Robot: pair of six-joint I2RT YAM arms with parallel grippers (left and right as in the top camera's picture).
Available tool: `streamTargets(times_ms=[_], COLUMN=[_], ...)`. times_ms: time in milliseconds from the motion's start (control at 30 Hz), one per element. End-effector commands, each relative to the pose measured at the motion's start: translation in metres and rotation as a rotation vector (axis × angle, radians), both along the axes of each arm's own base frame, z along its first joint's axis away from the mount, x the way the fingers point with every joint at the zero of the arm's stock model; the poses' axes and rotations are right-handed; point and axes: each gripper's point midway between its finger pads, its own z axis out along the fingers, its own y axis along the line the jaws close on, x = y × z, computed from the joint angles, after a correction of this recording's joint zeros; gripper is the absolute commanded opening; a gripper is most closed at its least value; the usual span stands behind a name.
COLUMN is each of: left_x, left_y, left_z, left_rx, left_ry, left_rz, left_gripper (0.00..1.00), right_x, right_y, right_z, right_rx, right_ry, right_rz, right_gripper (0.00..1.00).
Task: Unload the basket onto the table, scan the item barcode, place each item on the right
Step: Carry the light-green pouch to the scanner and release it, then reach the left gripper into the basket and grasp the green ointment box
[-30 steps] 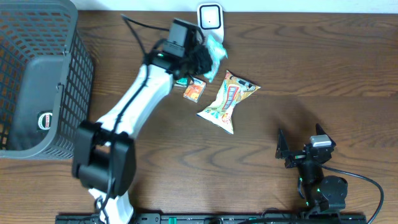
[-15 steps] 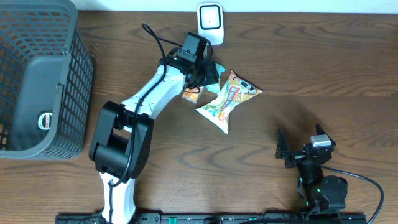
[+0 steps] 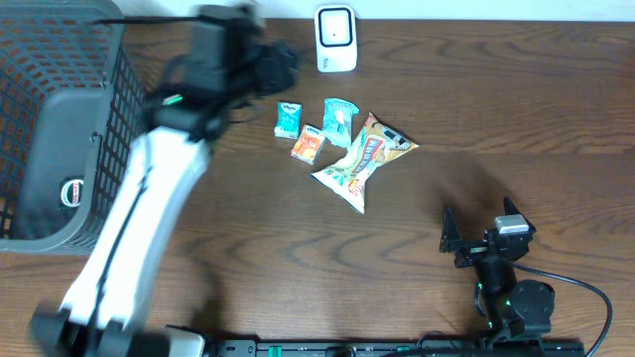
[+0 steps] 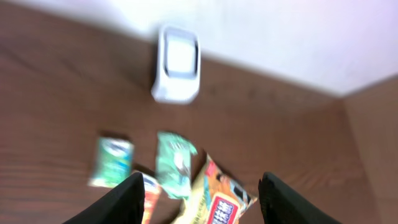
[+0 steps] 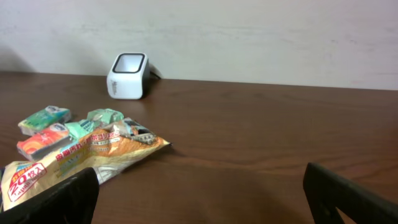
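Packets (image 3: 362, 159) lie outside the basket (image 3: 127, 119), which holds a disc (image 3: 74, 191); left gripper (image 4: 200, 186), right gripper (image 5: 202, 186) gape empty.

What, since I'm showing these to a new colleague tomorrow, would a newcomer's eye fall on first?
Probably the left arm, a blurred white streak across the left of the wooden table, beside the dark mesh basket. Next comes the orange snack bag in the middle, with small packets at its side, all lying just in front of the white barcode scanner at the back edge.
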Motion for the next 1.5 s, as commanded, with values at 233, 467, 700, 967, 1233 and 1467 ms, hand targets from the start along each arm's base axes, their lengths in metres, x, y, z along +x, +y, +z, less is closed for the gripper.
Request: streamTargets(times_ms=[233, 467, 700, 967, 1233, 1467], left_x=[-0.121, -0.171, -0.176, -0.172, -0.152, -0.125], left_y=[0.161, 0.22, 0.245, 0.272, 0.349, 0.404], left_z=[0.121, 0.11, 0.09, 0.074, 0.056, 0.003], left_rx=[0.222, 0.352, 0.394, 0.366, 0.36, 0.369], left_ry=[-0.266, -0.169, -0.064, 0.019, 0.072, 0.208], left_rz=[0.351, 0.61, 0.701, 0.806, 1.005, 1.065], left_gripper=[0.64, 0.67, 0.73, 0.79, 0.79, 0.79], right_x=[0.0, 0.0, 0.0, 0.0, 0.0, 0.0], right_y=[0.0, 0.0, 0.0, 0.0, 0.0, 0.0], right_z=[0.0, 0.0, 0.0, 0.0, 0.0, 0.0], right_rx=[-0.011, -0.011, -0.011, -0.011, -0.011, -0.011], right_ry=[-0.001, -0.001, -0.001, -0.001, -0.001, -0.001], right_rz=[0.0, 0.0, 0.0, 0.0, 0.0, 0.0], right_gripper=[0.99, 0.99, 0.99, 0.99, 0.99, 0.99])
